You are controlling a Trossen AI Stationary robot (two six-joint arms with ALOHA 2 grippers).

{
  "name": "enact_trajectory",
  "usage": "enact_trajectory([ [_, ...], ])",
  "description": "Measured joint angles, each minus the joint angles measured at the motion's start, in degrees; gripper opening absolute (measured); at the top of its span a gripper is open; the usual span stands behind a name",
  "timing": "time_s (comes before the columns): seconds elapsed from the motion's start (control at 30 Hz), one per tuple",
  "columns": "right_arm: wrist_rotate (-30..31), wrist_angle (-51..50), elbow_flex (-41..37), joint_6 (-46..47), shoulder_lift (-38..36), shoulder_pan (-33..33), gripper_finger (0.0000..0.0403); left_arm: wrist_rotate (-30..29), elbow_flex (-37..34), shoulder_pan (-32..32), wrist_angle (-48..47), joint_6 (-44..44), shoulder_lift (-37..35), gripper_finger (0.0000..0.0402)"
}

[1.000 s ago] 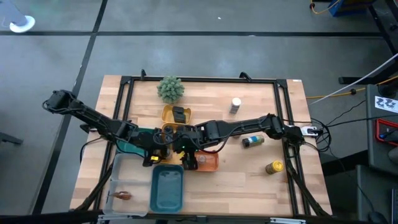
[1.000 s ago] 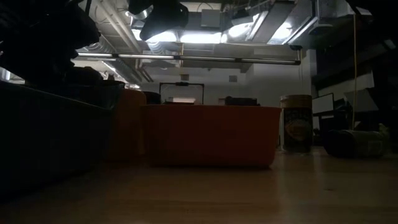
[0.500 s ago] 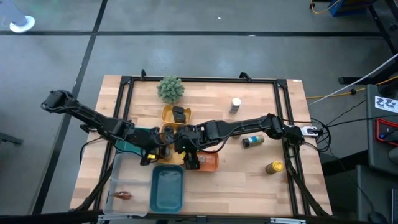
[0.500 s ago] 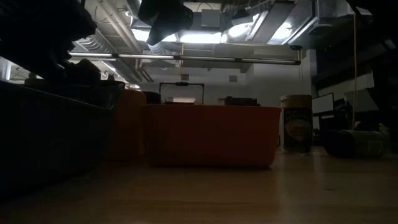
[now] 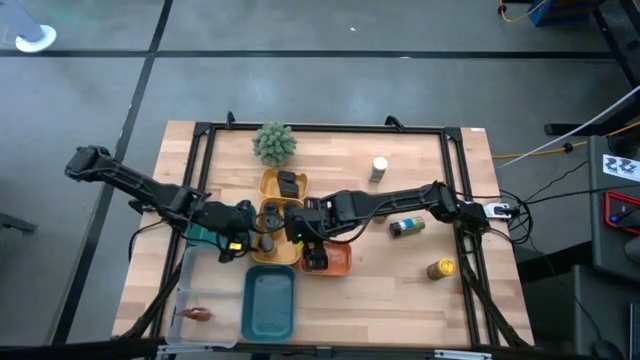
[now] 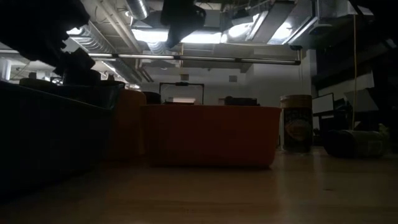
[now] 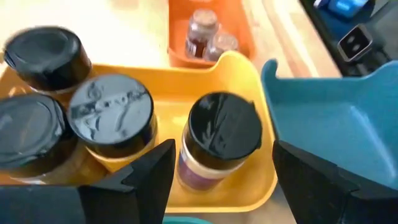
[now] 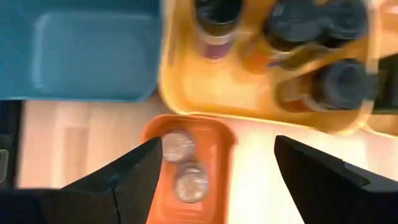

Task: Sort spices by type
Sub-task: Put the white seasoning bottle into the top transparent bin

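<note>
The spices are small jars. Several dark-capped ones [image 7: 112, 118] stand in the yellow tray [image 5: 275, 215], and two small ones [image 8: 180, 163] stand in the orange tray [image 5: 335, 262]. My left gripper [image 7: 221, 186] is open, a little back from the yellow tray on its left side. It faces a black-capped jar [image 7: 221, 134] that stands upright on the tray floor, and touches nothing. My right gripper [image 8: 224, 186] hangs open above the orange tray, pointing steeply down, with nothing between its fingers. Three more jars [image 5: 379, 168], [image 5: 405, 227], [image 5: 441, 268] are on the right half of the table.
A teal tray [image 5: 268, 303] sits near the front edge, below the yellow tray. A clear tray at the front left holds a brown packet [image 5: 195, 314]. A fuzzy green plant [image 5: 273, 143] stands at the back. A black box [image 5: 289, 183] sits in a separate small yellow tray behind the larger one.
My left gripper has drawn back from the yellow tray toward the table's left edge and risen a little, still open. The black-capped jar stays standing in the tray.
</note>
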Motion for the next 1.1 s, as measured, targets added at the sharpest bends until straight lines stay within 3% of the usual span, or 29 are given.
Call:
enact_trajectory([
  [0.17, 5.6, -5.4, 0.0, 0.4, -1.9, -1.3, 0.0308, 0.0, 0.0, 0.0, 0.0, 1.1, -2.8, 0.0251],
  [0.47, 7.3, -12.3, 0.0, 1.4, -6.2, -4.9, 0.0308, -0.3, 0.0, 0.2, 0.0, 4.7, -9.1, 0.0251],
  [0.7, 13.8, -19.9, 0.0, 1.5, -9.7, -8.1, 0.0308, -2.0, 0.0, 0.2, 0.1, 6.1, -14.4, 0.0251],
  [1.1, 10.4, -19.7, 0.0, -3.2, -12.7, -17.4, 0.0308, -3.8, 0.0, 0.2, -0.4, 6.1, -19.7, 0.0251],
])
